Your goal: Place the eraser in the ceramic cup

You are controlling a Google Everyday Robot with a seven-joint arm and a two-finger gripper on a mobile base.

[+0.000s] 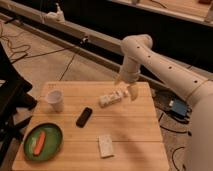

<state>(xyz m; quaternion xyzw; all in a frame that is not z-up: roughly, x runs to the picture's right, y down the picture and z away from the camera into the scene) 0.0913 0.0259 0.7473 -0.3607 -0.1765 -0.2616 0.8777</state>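
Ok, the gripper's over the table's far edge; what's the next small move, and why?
Probably move the gripper across the wooden table to hover over the small flat black eraser. The gripper hangs near the table's far edge, beside the whitish tube, while the eraser lies untouched mid-table, outside the plain white ceramic cup.

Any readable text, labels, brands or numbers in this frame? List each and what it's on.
No legible text anywhere.
The whitish patterned tube: markings can't be read as words.
The flat black eraser, plain white ceramic cup, pale speckled block, green round plate: no lettering visible.
The gripper, above the table's far right side beside the tube: no marking visible.
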